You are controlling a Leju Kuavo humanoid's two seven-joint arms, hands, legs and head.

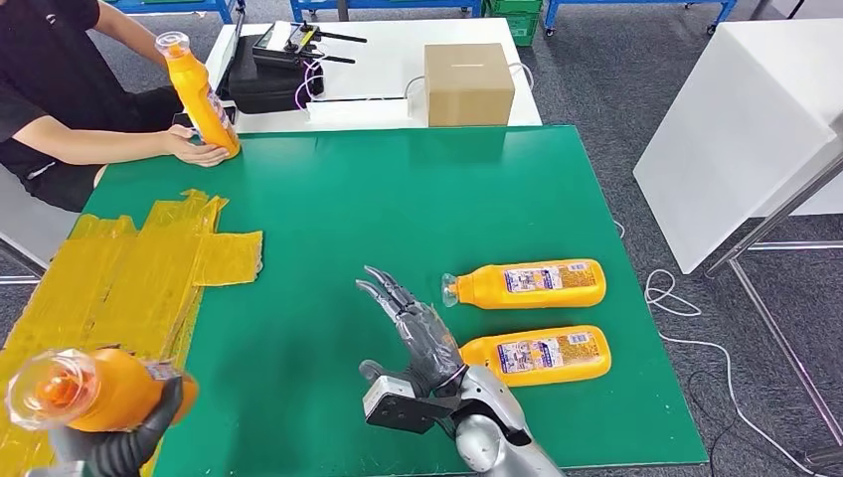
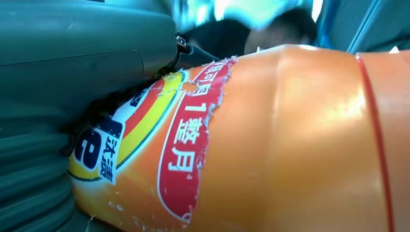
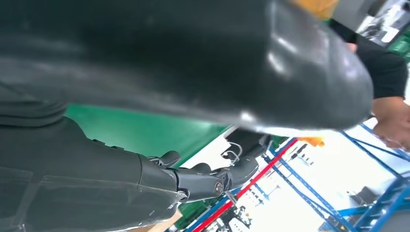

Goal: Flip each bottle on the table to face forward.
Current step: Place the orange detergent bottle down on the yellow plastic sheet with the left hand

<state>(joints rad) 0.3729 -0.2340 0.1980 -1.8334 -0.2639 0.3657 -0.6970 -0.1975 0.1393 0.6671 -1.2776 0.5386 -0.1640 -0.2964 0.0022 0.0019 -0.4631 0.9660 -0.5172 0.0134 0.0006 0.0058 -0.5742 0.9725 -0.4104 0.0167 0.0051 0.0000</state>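
Gripping a bottle (image 1: 94,390) in the left hand (image 1: 119,442), fingers mostly cut off at the worktop's (image 1: 398,199) near-left corner; spreading the empty right hand (image 1: 418,333).

A green mat (image 1: 398,199) covers the desk, with yellow sheets (image 1: 129,268) lying over its left part. Behind it stands a white table (image 1: 398,50) carrying a cardboard box (image 1: 468,83) and a black case (image 1: 268,75), and a white slanted panel (image 1: 746,129) stands at the right. The floor is grey carpet (image 1: 596,70), with a white cable (image 1: 666,293) lying loose on it and blue frames (image 1: 636,8) at the far end.
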